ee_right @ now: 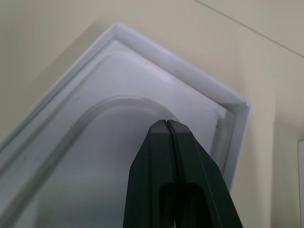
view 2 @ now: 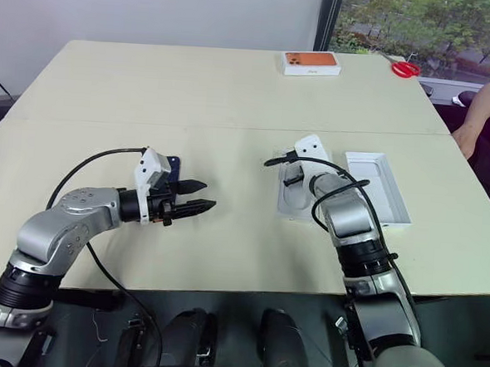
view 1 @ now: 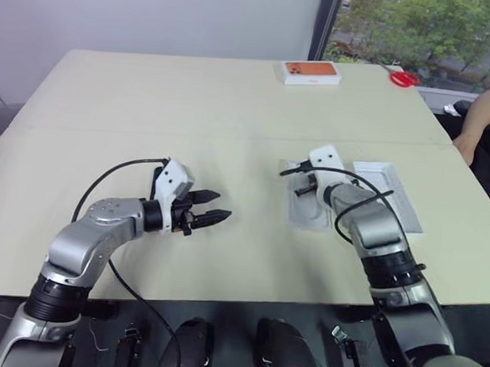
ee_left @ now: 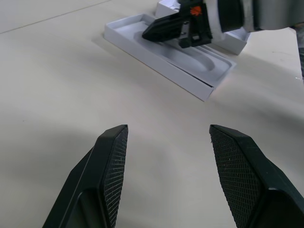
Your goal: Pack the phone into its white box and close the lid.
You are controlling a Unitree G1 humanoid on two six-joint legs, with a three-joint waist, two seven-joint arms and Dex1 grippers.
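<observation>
Phone (view 2: 174,166), a glossy navy slab, lies on the table well left of the white box (ee_left: 156,64), mostly hidden behind the left gripper (view 2: 208,194), so its long axis is unclear. That pincer, the nearer one, stands open and empty. The right gripper (ee_right: 167,128), pressed shut, hovers over the box's moulded matte tray. The walled cardboard lid (view 2: 378,187) sits just right of the box.

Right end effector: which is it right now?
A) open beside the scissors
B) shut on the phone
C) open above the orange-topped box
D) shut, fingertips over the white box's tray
D: the right end effector has its two black fingers pressed together, holding nothing, poised over the moulded recess of the white box.
</observation>
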